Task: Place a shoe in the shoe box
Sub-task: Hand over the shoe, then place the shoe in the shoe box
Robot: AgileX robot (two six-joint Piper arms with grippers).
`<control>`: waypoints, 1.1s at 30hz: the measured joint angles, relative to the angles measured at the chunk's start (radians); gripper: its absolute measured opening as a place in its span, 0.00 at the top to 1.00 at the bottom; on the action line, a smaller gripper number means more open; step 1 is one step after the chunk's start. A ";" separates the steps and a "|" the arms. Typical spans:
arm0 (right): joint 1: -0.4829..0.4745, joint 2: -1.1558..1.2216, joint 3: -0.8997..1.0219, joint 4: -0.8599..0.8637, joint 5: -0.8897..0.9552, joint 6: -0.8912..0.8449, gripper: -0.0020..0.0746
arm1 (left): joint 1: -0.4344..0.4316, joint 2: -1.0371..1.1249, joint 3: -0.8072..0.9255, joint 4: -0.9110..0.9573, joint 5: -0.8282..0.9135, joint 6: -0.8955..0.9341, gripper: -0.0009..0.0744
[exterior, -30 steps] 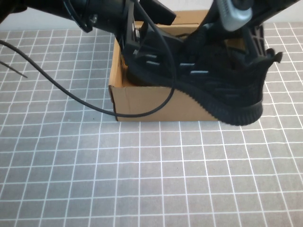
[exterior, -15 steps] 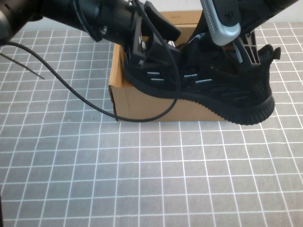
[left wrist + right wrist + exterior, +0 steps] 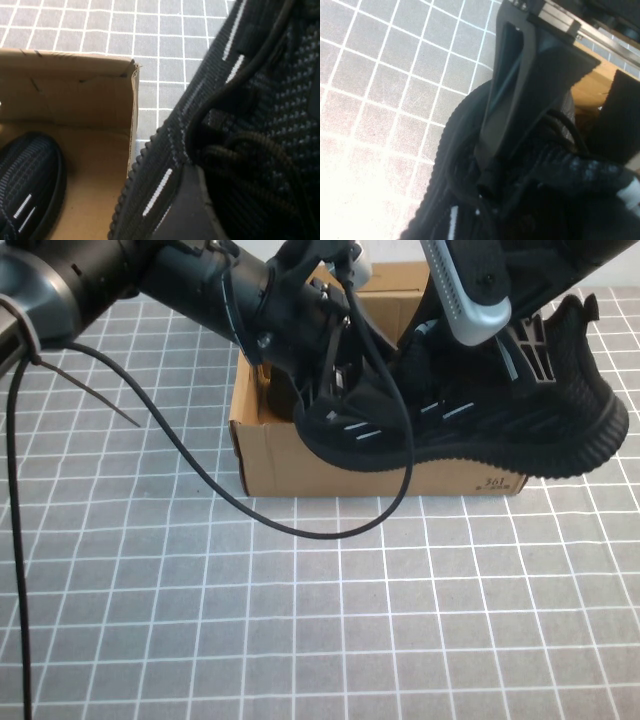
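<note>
Grey gridded mat [image 3: 300, 620] (white lines) under shoe box [image 3: 300, 455]

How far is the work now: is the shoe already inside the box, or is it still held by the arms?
Not finished. Already done: another sneaker lies inside the open shoe box. In hand: the left gripper is still closing on the toe end of the shoe and the right gripper holds the heel end, keeping it tilted in the air over the box's front wall. Left: bring it over the opening, lower it in and release.

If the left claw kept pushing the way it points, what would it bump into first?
The left gripper is still closing on the shoe, so that comes first. Beyond, likely the shoe box floor; depth unclear. The right gripper grips the heel.
</note>
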 joint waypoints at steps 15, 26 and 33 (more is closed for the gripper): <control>0.000 0.000 0.000 -0.008 -0.004 0.056 0.96 | -0.002 0.000 0.000 -0.012 0.009 -0.006 0.93; 0.000 -0.023 -0.002 -0.134 -0.020 0.424 0.47 | -0.002 0.014 -0.012 0.058 0.000 -0.006 0.95; 0.001 -0.117 -0.002 -0.259 -0.023 0.619 0.63 | -0.002 0.016 -0.148 0.133 0.002 -0.010 0.95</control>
